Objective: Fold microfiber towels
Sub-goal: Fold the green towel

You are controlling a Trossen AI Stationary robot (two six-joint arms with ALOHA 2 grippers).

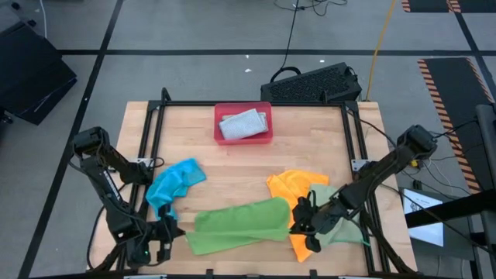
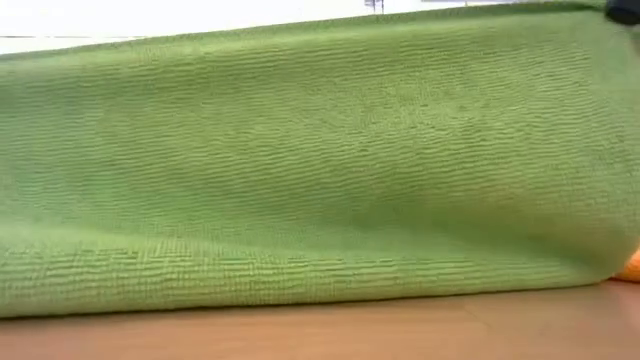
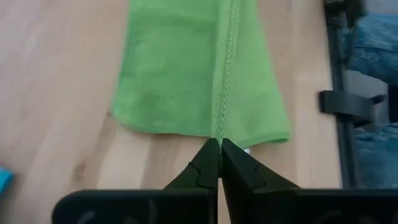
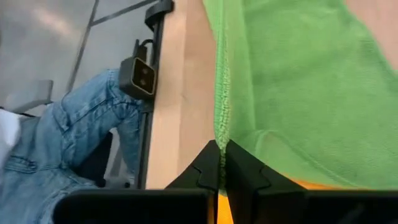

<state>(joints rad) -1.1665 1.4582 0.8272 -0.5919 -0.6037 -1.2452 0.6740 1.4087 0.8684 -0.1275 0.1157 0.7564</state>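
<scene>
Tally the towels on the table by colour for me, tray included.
Blue towel: 1
Bright green towel: 1
Orange towel: 1
Pale green towel: 1
Grey towel, in the red tray: 1
Total: 5 towels

Microfiber towels spread over the tabletop point(image 1: 248, 167).
Bright green towel point(image 1: 240, 223) folded long at front; blue towel point(image 1: 172, 184) crumpled left; orange towel point(image 1: 293, 190) and pale green towel point(image 1: 341, 221) right; grey towel point(image 1: 242, 124) folded at back.

Even, soft indoor light in all four views, with no hard glare.

From above we see only faint shadows on the table point(image 1: 232, 170). In the low view the green towel point(image 2: 320, 160) sits so close that its weave looks soft. In the right wrist view the person's jeans point(image 4: 68, 143) are blurred.
</scene>
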